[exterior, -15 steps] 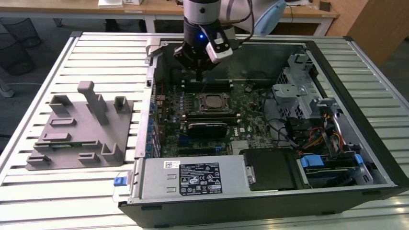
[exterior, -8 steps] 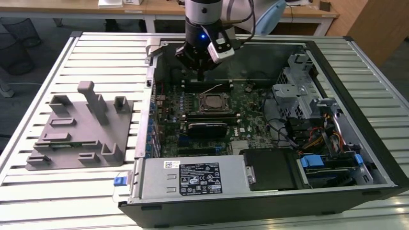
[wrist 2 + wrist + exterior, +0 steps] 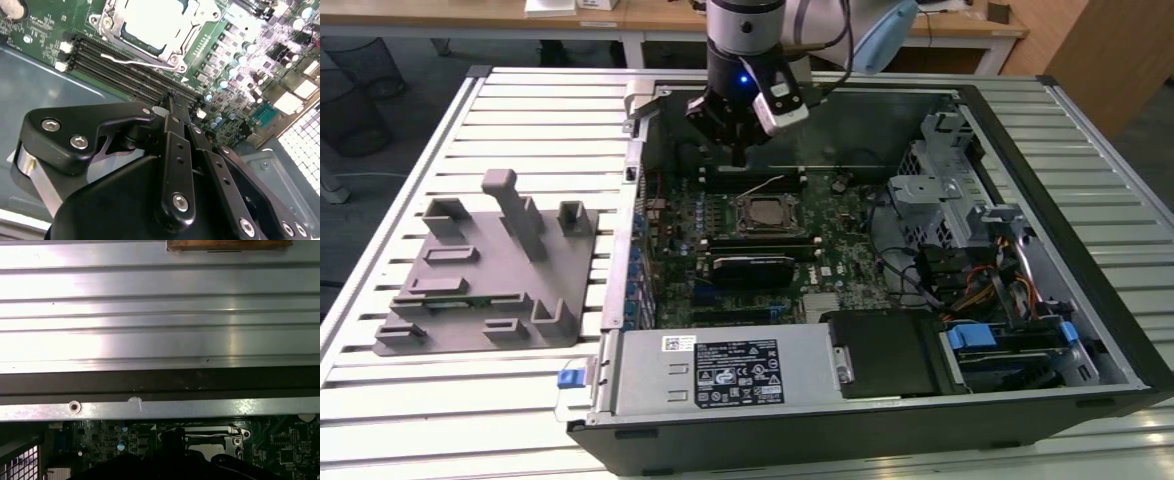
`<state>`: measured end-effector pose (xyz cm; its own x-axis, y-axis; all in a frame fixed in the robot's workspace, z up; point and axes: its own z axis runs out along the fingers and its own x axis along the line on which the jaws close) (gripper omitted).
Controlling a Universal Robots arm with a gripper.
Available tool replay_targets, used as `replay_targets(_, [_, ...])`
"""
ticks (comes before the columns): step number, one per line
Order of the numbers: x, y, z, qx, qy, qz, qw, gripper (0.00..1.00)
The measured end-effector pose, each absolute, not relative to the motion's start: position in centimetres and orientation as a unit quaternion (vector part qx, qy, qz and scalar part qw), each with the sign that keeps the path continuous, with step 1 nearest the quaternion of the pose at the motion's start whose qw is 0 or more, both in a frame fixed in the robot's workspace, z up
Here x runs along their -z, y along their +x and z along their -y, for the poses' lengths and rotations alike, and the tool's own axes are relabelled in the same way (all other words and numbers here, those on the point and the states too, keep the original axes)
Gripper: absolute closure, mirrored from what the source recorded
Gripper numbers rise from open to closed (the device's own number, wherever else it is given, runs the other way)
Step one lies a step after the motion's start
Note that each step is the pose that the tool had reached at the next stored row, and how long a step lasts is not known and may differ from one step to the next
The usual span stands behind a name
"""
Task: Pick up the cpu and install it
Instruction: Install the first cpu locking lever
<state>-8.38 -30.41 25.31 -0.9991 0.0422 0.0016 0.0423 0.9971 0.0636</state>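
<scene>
The cpu point(image 3: 763, 212) shows as a shiny silver square lying flat inside the metal-framed socket point(image 3: 765, 197) on the green motherboard point(image 3: 834, 250). In the second wrist view, the cpu point(image 3: 150, 20) sits within the socket frame point(image 3: 112, 22), with a thin wire lever point(image 3: 135, 63) lying beside the memory slots. My gripper point(image 3: 738, 158) hangs above the board, just behind the socket toward the case's back wall. Its black fingers point(image 3: 172, 125) are pressed together with nothing between them, so it is shut and apart from the cpu.
The open computer case point(image 3: 1014, 130) lies on a slatted metal table point(image 3: 520, 110). A grey plastic fixture point(image 3: 487, 270) stands on the exterior view's left. A power supply point(image 3: 720, 370) fills the case front, with a drive cage and cables point(image 3: 947, 200) on the right.
</scene>
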Motion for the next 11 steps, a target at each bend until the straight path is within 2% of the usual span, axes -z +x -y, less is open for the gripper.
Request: replay_targets(11, [-24.90, -7.93, 30.41, 0.028, -0.021, 0.999, 0.000, 0.89])
